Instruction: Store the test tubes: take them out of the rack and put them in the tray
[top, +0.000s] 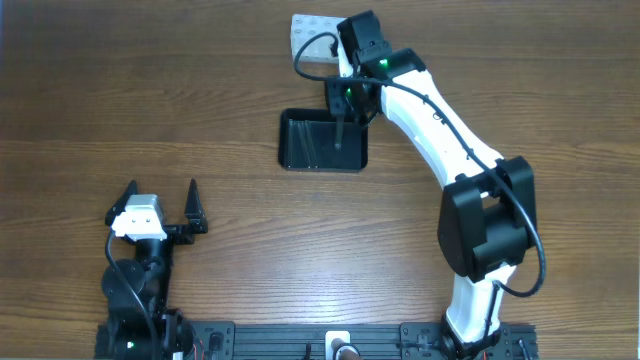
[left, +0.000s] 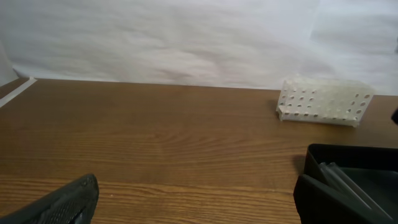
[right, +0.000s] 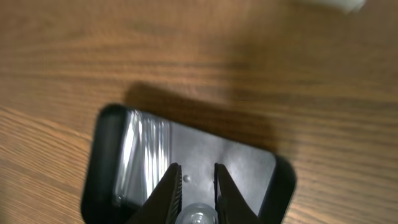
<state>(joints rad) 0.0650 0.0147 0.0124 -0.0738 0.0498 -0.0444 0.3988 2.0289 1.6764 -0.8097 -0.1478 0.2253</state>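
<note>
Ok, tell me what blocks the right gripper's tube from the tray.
Nothing visible does. The right gripper holds the test tube over a bare part of the tray; the stored tubes lie to one side.

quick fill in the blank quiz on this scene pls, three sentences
1. The right gripper holds a test tube over the ____ tray.
2. The left gripper rests with its fingers ____.
3. The rack beyond the tray is coloured ____.

Missing words: black; open; white
</note>
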